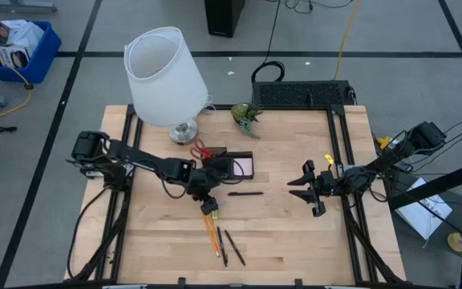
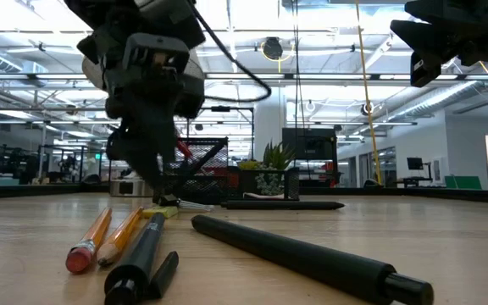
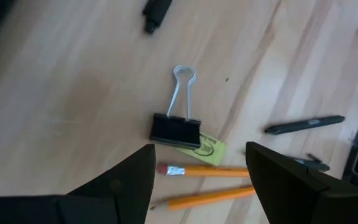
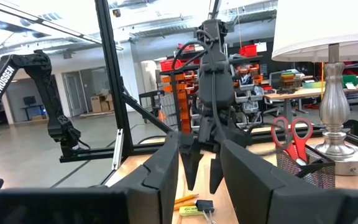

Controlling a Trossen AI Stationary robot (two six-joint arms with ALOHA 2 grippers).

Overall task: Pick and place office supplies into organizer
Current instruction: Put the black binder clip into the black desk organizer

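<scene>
Black binder clip (image 3: 176,129) lies flat, wire handles pointing away from the partly open left end effector (image 3: 197,171).

A white lamp (image 1: 165,76) with a silver base (image 1: 184,131) stands at the far side of the wooden table (image 1: 295,233). A small green plant (image 1: 246,115) sits beside it, near a black wire rack (image 1: 301,94). A blue bin (image 1: 18,48) rests on the floor.
</scene>
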